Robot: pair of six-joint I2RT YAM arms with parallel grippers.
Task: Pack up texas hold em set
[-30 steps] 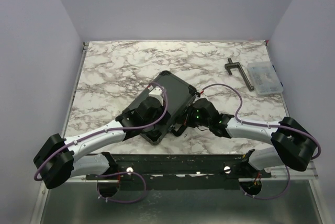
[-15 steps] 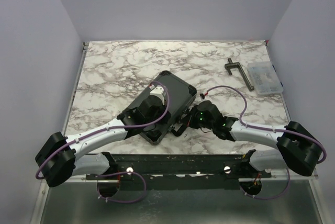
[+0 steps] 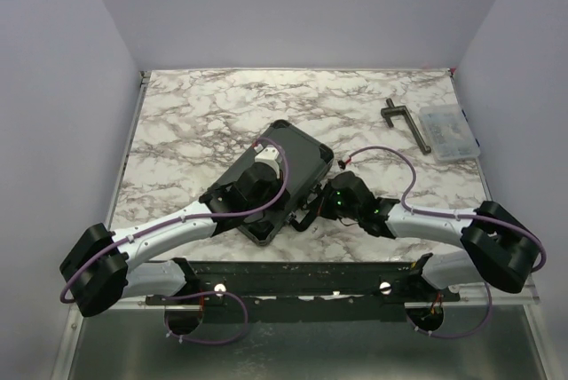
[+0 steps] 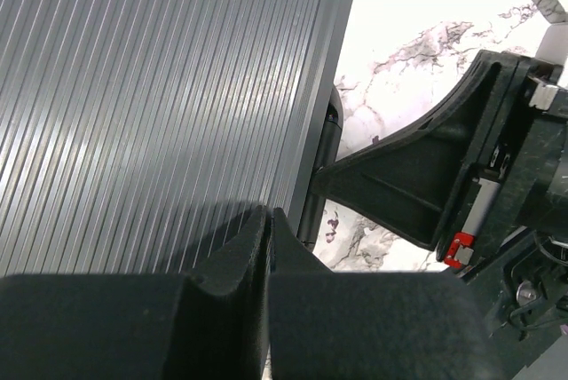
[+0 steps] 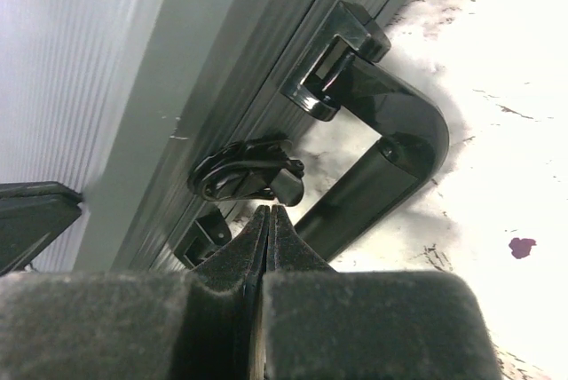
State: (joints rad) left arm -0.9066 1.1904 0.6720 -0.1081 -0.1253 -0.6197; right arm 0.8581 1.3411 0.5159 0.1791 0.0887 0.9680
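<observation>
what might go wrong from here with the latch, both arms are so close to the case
1. The right gripper, shut, points at the small latch right beside the handle. Its tips may slip off and leave the latch unfastened.
2. A sideways push could slide the black case on the smooth marble table unless the left gripper, shut above it, pins it.
3. The arms work close together and might bump.

The case (image 4: 151,87) has a finely ribbed, matt grey shell. Its handle (image 5: 404,136) is glossy black plastic. The table (image 3: 195,114) looks smooth and marbled.
</observation>
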